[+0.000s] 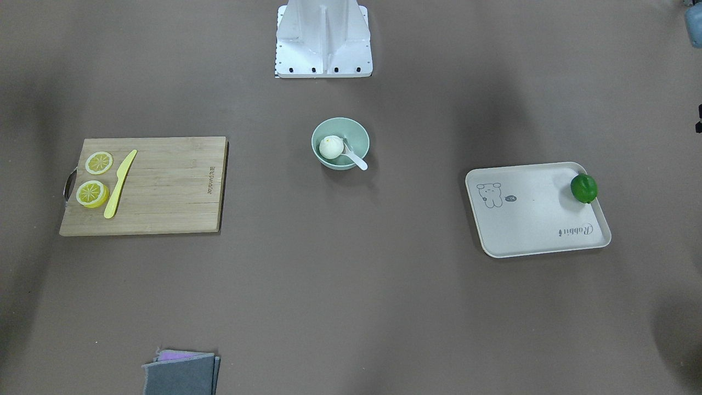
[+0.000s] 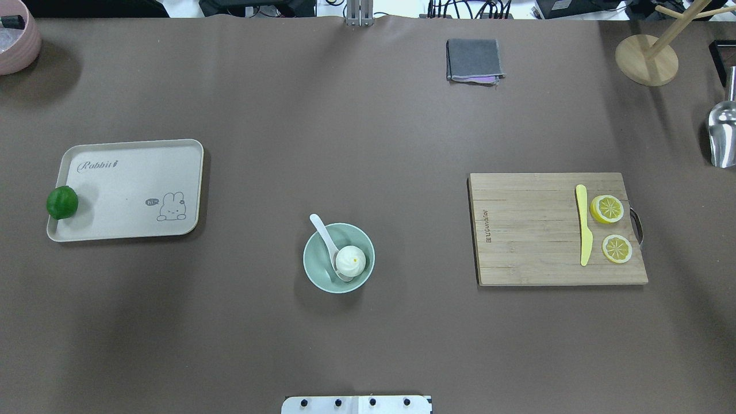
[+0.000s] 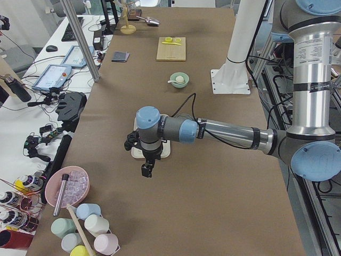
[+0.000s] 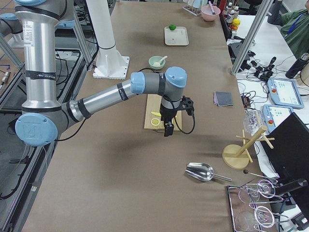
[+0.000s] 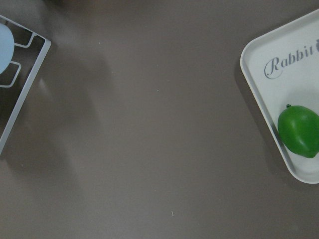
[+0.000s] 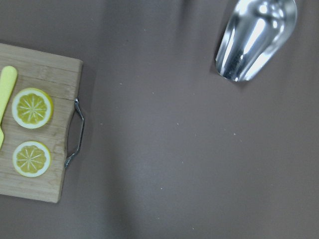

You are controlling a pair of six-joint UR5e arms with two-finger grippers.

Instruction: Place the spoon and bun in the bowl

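- We see the bun sitting inside the mint-green bowl, near the middle of the brown table.
- The spoon lies in the same bowl, its scoop down beside the bun and its handle propped over the rim.
- The left gripper hangs above the table near the pale tray. It shows only in the side view, so we cannot tell whether its fingers are parted or closed.
- The right gripper hangs over bare table beyond the handle end of the wooden cutting board. We cannot tell the state of its fingers either.
- A green lime rests at one end of the tray, against its rim.
- On the board, a yellow-green knife lies just beside two lemon slices.
- A folded grey cloth lies at the operators' edge of the table, and a metal scoop lies beyond the board's handle end.
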